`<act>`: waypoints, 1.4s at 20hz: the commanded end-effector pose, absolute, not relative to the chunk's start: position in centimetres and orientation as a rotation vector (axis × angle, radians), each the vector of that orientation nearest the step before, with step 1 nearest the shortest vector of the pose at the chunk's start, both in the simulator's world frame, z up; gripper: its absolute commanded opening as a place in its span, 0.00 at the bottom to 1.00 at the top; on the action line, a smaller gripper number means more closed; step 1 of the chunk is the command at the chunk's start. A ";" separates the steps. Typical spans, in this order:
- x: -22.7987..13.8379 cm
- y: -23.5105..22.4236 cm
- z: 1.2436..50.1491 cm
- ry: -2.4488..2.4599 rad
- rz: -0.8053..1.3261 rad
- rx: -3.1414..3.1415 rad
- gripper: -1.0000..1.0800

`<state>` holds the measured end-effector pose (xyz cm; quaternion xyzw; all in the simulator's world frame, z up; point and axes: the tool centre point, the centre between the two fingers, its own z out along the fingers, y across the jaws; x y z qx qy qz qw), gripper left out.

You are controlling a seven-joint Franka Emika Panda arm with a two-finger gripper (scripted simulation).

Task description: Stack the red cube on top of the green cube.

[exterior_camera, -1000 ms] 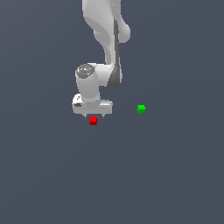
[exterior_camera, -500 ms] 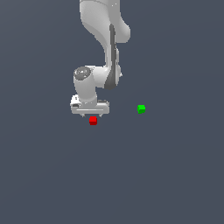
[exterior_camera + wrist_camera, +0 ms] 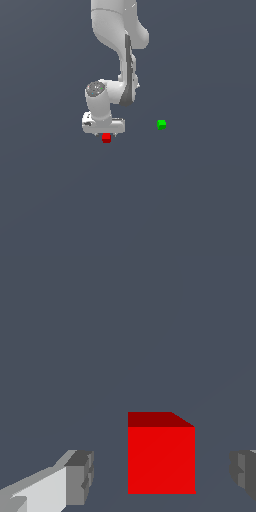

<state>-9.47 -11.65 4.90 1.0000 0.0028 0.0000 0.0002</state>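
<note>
My white two-fingered gripper [image 3: 105, 134] is spread wide and holds nothing, its fingers standing either side of the tiny bright red plain cube [image 3: 160, 460] without touching it. Nothing is stacked yet: grasp, lift and carry all remain, with the tiny bright green plain cube [image 3: 161, 124] well apart toward the exterior view's right.
</note>
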 end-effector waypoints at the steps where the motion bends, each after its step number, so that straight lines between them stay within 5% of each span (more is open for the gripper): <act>1: -9.5 -11.7 3.7 0.009 -0.001 3.141 0.96; 9: -9.5 -11.7 2.0 0.010 0.000 3.142 0.96; 10: -9.5 -11.7 2.0 0.010 0.000 3.142 0.00; 28: -9.5 -11.7 3.7 0.009 0.000 3.141 0.00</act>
